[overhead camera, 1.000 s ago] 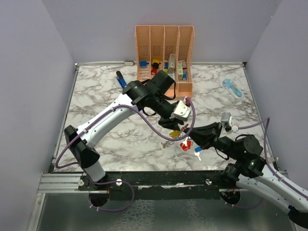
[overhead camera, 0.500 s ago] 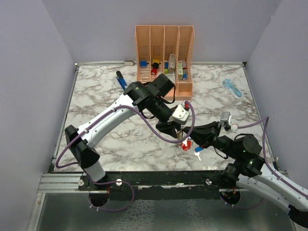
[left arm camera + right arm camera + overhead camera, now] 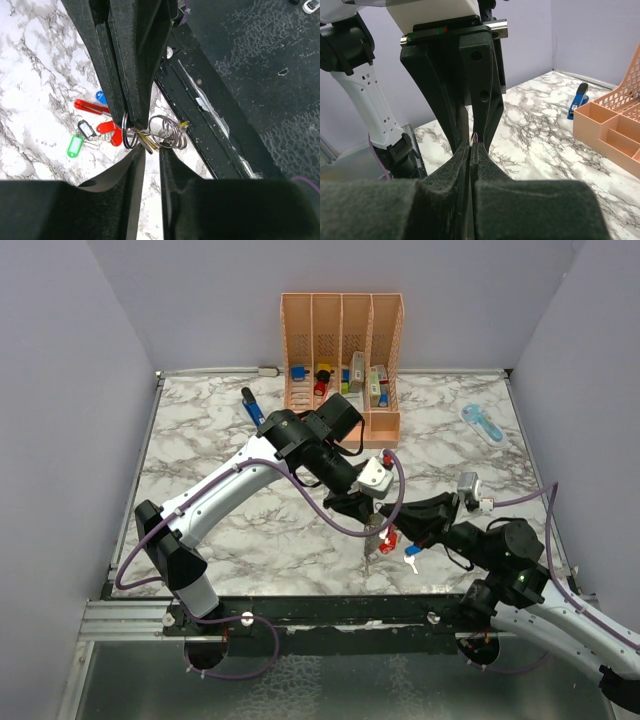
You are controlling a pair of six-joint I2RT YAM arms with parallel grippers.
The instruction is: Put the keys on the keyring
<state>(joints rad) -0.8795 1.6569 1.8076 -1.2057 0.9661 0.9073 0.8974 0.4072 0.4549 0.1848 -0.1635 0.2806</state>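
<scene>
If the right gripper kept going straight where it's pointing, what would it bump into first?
Most likely the left gripper. Its black fingers come down right in front of the right gripper, with the silvery keyring between them. It is hard to tell how much gap is left.

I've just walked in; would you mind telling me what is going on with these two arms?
The right gripper is shut on the keyring, holding it well above the middle of the marble table. The left gripper stands nearly closed at the same rings, apparently working a key on; whether it actually grips one is unclear. A green-tagged key and others lie on the table beneath.
</scene>
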